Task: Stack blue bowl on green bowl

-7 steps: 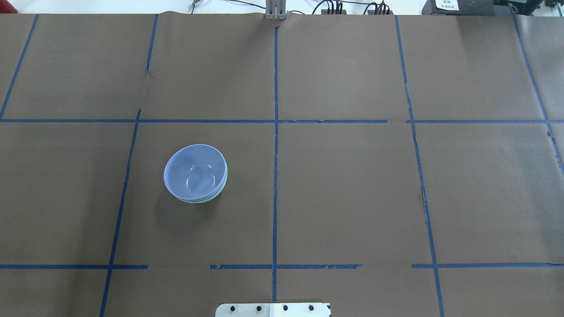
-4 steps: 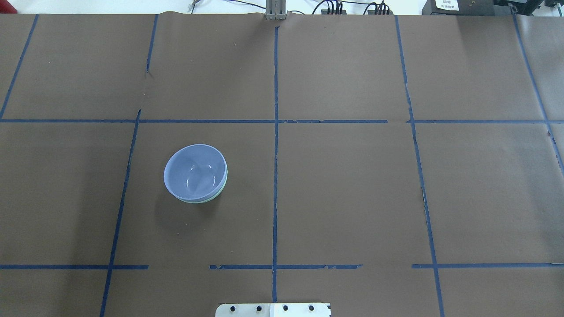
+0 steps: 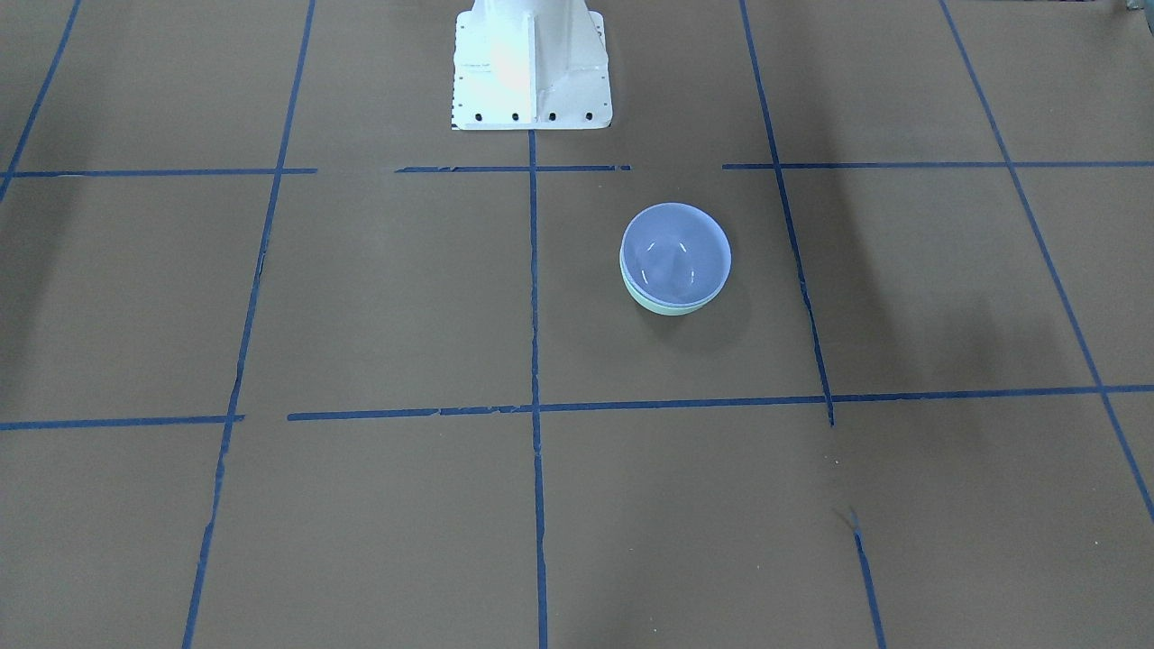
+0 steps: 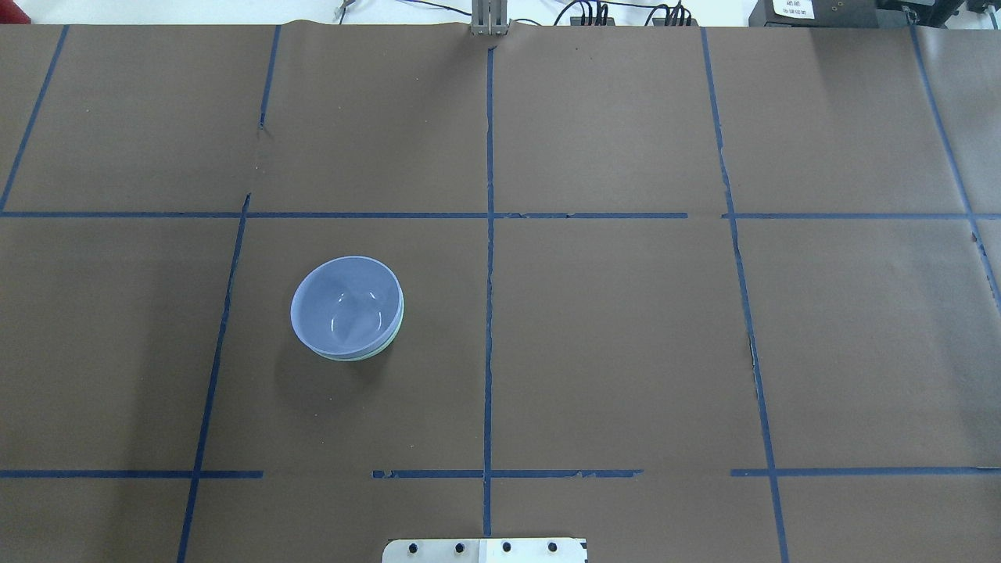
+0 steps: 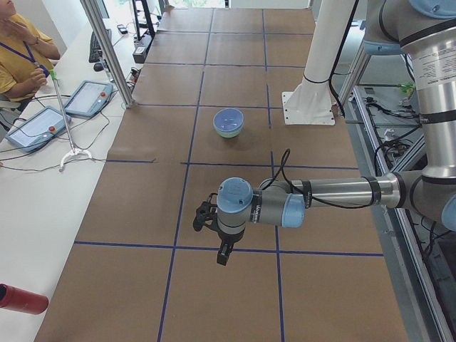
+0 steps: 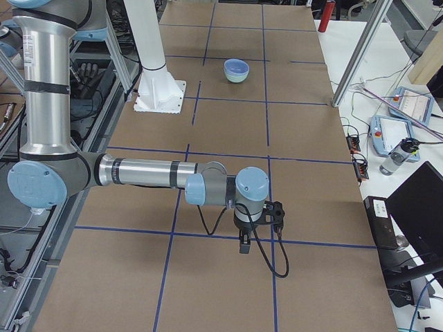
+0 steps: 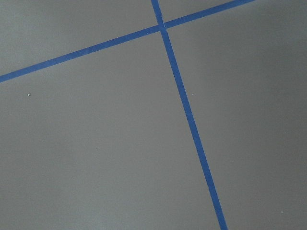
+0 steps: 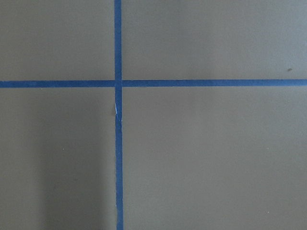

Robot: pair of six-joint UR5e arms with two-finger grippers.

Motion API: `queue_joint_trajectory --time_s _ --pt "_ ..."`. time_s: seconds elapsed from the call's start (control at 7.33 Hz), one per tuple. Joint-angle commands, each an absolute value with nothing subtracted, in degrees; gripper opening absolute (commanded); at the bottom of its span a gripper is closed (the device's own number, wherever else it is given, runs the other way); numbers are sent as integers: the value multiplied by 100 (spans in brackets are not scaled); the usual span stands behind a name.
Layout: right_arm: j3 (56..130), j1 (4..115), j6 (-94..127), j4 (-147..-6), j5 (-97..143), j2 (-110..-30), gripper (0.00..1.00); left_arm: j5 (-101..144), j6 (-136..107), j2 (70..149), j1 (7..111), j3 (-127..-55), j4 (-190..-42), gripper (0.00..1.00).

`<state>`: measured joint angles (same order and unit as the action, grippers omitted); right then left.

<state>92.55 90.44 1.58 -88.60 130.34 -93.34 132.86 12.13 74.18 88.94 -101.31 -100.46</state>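
Note:
The blue bowl (image 4: 344, 305) sits nested inside the green bowl (image 4: 397, 328), of which only a thin mint rim shows, left of centre on the brown table. The pair also shows in the front view, blue bowl (image 3: 676, 252) in green bowl (image 3: 672, 309), and small in the side views (image 5: 229, 120) (image 6: 236, 68). My left gripper (image 5: 223, 253) hangs over the table far from the bowls, seen only in the left side view; I cannot tell if it is open. My right gripper (image 6: 243, 243) shows only in the right side view; I cannot tell its state. Both wrist views show only paper and blue tape.
The white robot base (image 3: 532, 63) stands at the table's near edge. Blue tape lines (image 4: 489, 258) grid the brown paper. An operator (image 5: 21, 50) sits by tablets (image 5: 89, 96) on a side bench; a red bottle (image 5: 21, 299) lies there. A metal post (image 5: 107, 50) stands at the table's far side.

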Motion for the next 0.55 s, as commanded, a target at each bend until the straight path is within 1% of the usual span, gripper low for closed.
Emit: queue_joint_trajectory --time_s 0.0,0.41 --pt "9255 9044 158 -8859 13034 -9334 100 13289 1204 7427 8895 -10134 -10046 100" --pt "9255 9044 158 -8859 13034 -9334 100 13289 1187 7453 8895 -10143 -10046 100"
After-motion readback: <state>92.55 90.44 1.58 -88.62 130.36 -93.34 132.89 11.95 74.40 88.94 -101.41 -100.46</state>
